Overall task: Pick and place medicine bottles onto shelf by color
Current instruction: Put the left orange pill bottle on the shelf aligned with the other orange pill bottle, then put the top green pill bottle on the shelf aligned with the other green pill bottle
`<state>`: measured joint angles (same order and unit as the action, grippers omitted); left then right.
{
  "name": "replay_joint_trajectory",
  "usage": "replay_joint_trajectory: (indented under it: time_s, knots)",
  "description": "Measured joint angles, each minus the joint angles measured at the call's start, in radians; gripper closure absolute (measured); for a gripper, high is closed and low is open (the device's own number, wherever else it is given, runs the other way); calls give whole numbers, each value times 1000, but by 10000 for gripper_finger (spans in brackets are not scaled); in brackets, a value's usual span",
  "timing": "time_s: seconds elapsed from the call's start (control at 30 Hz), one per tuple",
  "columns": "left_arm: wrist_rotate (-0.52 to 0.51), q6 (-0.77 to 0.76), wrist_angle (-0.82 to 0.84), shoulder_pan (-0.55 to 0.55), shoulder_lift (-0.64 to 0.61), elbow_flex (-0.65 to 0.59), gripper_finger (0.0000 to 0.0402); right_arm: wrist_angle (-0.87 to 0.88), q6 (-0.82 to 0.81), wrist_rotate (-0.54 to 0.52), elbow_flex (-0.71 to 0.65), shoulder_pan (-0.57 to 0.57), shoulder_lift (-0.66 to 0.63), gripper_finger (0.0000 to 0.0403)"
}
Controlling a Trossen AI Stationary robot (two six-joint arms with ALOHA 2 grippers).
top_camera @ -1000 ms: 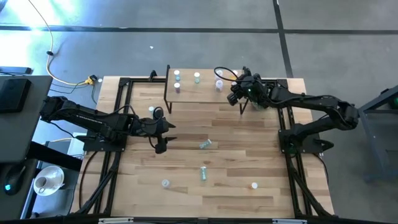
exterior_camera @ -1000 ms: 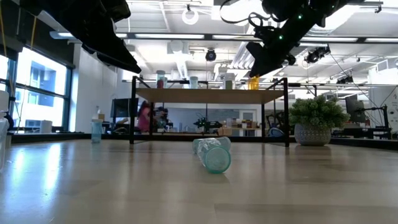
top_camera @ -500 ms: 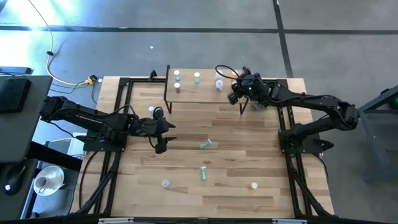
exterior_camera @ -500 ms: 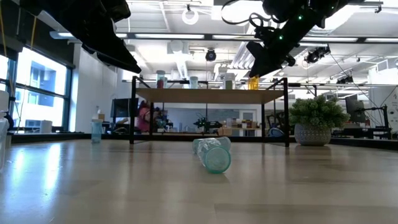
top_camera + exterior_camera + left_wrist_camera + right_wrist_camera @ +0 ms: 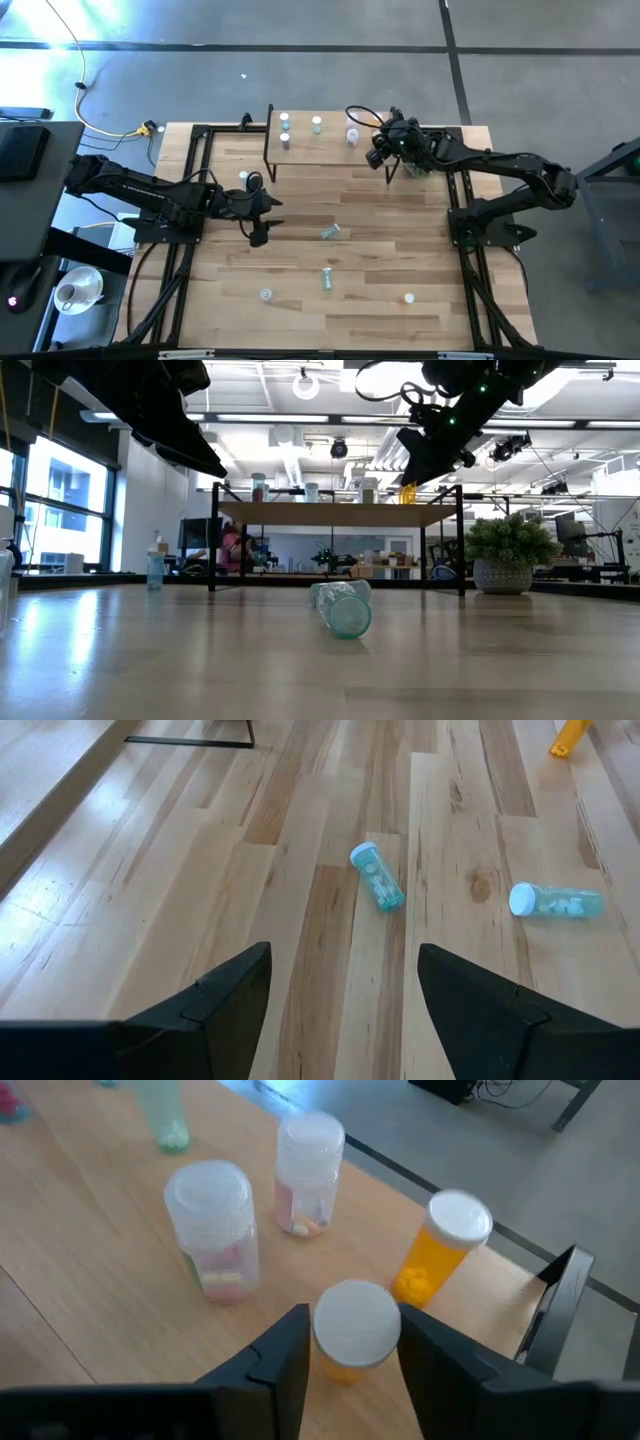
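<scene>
The shelf (image 5: 315,135) stands at the table's far side with several bottles upright on it. In the right wrist view, two clear ones (image 5: 210,1225) (image 5: 308,1170) and an orange one (image 5: 445,1245) stand on the board. My right gripper (image 5: 352,1355) hovers over the shelf's right end, fingers close on either side of a second orange bottle (image 5: 355,1330), which stands upright on the board. My left gripper (image 5: 345,990) hangs open over mid-table, touching nothing. Two green bottles (image 5: 378,890) (image 5: 555,900) lie on their sides on the table beyond it. My right gripper comes slanting down from the table's right side, its fingers (image 5: 290,1345) on either side of the orange bottle's white cap (image 5: 355,1320). The gaps are so narrow that I cannot tell whether they touch it. The bottle stands upright with its base on the shelf.
A clear bottle (image 5: 265,294) and an orange one (image 5: 409,297) are near the table's front edge, and another small bottle (image 5: 243,177) is by the left arm. A potted spiky green plant (image 5: 508,550) sits to the shelf's right.
</scene>
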<state>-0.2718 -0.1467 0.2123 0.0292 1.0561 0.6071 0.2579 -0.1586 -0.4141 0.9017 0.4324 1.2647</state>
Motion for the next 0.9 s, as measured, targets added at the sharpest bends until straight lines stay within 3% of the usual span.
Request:
replay_joint_trajectory:
  time_s: [0.3,0.63,0.9]
  knots:
    - [0,0,0,0,0,0,158,-15,1,-1,-1,0,1,210]
    - [0,0,0,0,0,0,158,-45,26,-39,-1,0,-5,208]
    - [0,-54,-9,0,1,0,158,-42,31,-44,-1,-1,-81,208]
